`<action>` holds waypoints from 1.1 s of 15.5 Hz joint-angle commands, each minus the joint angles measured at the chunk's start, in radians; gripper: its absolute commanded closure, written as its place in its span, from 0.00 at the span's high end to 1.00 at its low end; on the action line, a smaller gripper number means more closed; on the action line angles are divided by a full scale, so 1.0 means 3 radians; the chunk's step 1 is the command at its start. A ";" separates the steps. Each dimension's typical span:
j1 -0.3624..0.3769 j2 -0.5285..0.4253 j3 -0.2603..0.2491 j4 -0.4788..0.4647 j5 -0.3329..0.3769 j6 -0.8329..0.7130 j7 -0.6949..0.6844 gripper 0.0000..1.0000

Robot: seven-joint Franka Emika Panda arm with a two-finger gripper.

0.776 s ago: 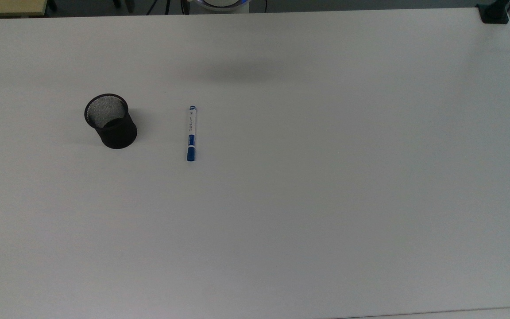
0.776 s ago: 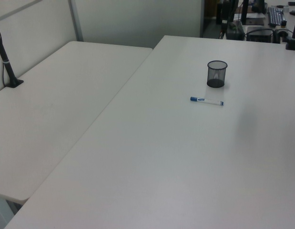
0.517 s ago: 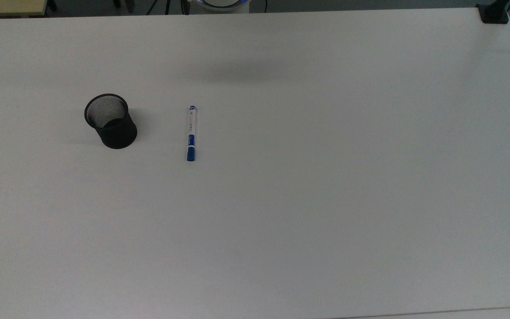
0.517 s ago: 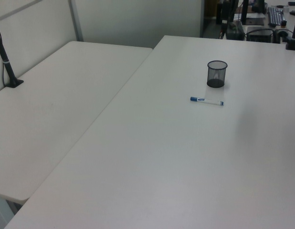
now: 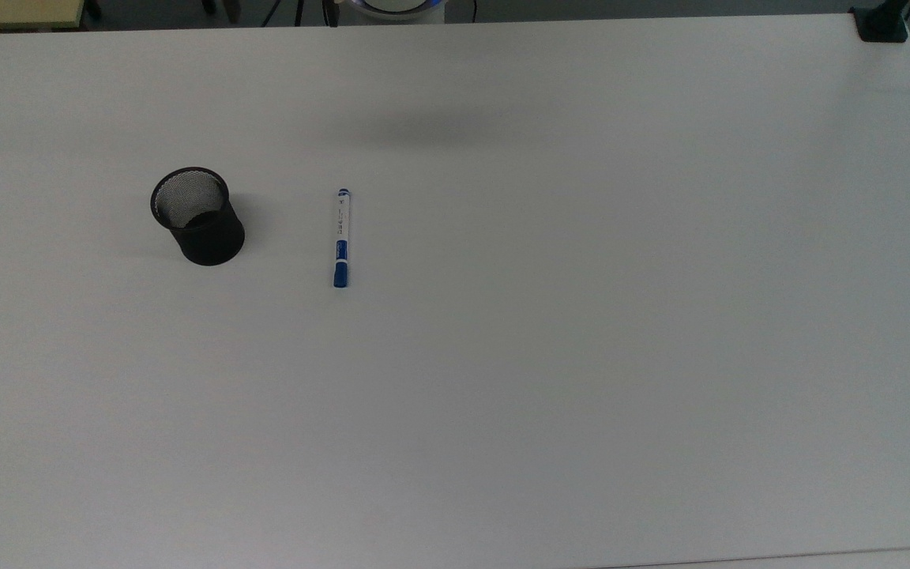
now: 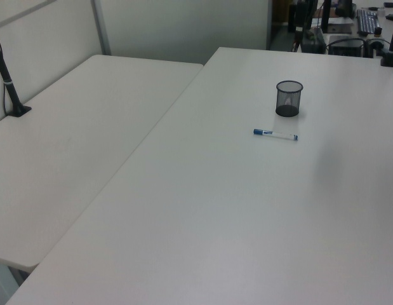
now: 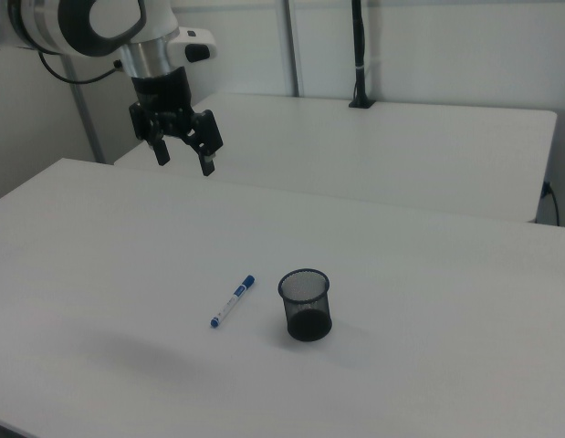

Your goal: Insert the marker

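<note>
Nothing on the tabletop point(image 5: 581, 356) has shifted since the earlier frames: the marker point(image 5: 341, 237) and the black mesh cup point(image 5: 197, 215) lie and stand where they did. In the top view the marker lies flat, running up and down the picture, its blue cap at the lower end, near the cup but apart from it, on the top view's right of the cup. The cup stands upright with its mouth open. In the right view the tool point(image 7: 183, 149) hangs high above the tabletop, well apart from both marker point(image 7: 232, 300) and cup point(image 7: 306, 305), its two fingers spread apart and holding nothing.
</note>
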 commanded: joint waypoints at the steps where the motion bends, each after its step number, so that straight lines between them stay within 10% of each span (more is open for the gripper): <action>1: 0.0014 -0.0045 -0.0010 -0.0080 0.0058 0.0063 -0.0058 1.00; 9: -0.0012 0.0098 -0.0020 -0.0131 -0.0008 0.0047 -0.0906 1.00; 17: -0.0027 0.0435 0.0041 -0.0493 -0.0320 0.0808 -0.0422 1.00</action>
